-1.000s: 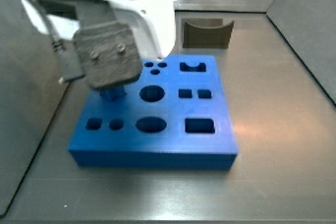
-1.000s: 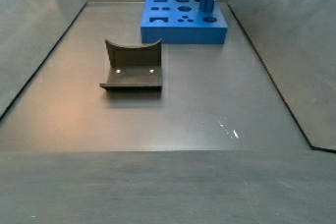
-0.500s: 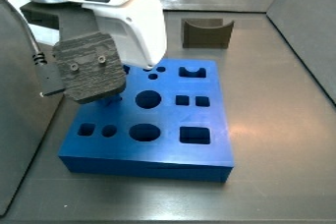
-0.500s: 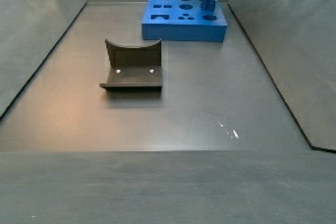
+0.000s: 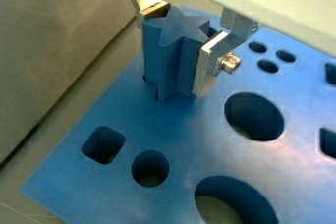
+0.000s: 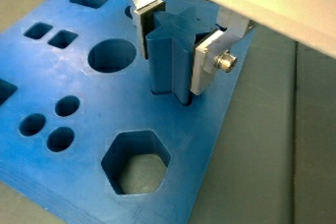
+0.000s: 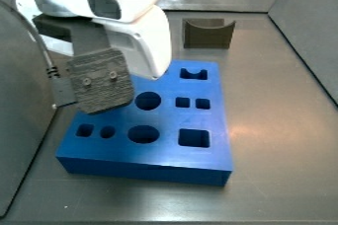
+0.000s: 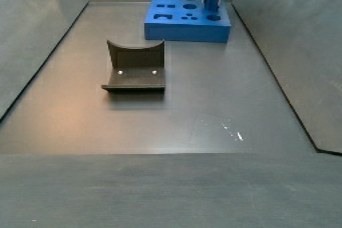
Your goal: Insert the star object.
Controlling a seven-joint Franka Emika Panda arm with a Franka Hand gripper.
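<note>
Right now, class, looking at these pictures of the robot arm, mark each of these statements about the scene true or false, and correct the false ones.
1. The gripper has its jaws closed on the slim bright blue star-ridged peg. True.
2. The peg lies flat on the floor. False: it stands upright, its lower end at the wide flat blue block with shaped holes.
3. The dark grey-brown curved piece rests on the blue block. False: it sits on the floor, apart from the block.
4. The block has a hexagonal hole. True.
5. The gripper hangs over the curved piece. False: it is above the block.
</note>
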